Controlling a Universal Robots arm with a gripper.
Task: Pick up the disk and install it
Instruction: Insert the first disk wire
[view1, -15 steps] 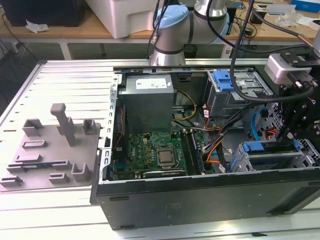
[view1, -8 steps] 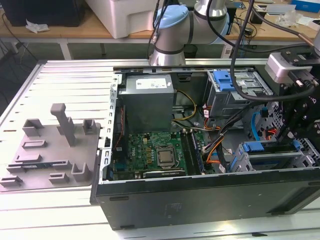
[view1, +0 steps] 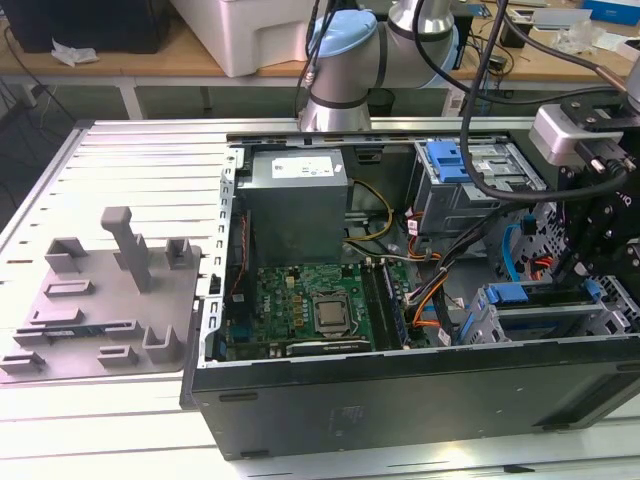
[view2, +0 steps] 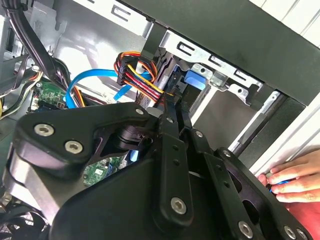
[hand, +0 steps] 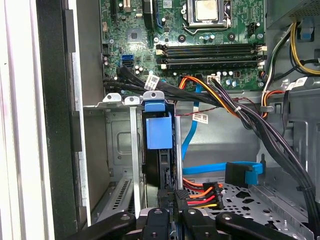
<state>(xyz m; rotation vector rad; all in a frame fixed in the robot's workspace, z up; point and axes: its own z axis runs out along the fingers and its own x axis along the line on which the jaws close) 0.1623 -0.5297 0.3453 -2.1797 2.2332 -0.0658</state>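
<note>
Here, the robot's black hand (view2: 173, 103) is down inside the open black metal computer case (view1: 400, 395), which lies on the silver slatted worktop (view1: 110, 440). The flat disk with the blue plastic frame (hand: 159, 131) stands on its edge in a grey metal slot of the case, right in front of the hand. The hand is nearly closed, but I cannot tell if it is gripping anything. A bunch of red, orange and yellow wires (hand: 200, 194) lies just beside it. A person's fingers (view2: 292, 172) are outside the case.

Silver slotted metal table (view1: 130, 160), grey moulded plate (view1: 100, 300) lying on it at the exterior view's left, pale wooden bench (view1: 150, 62) behind, white box (view1: 250, 35) and black box (view1: 90, 20) on top, even indoor light
</note>
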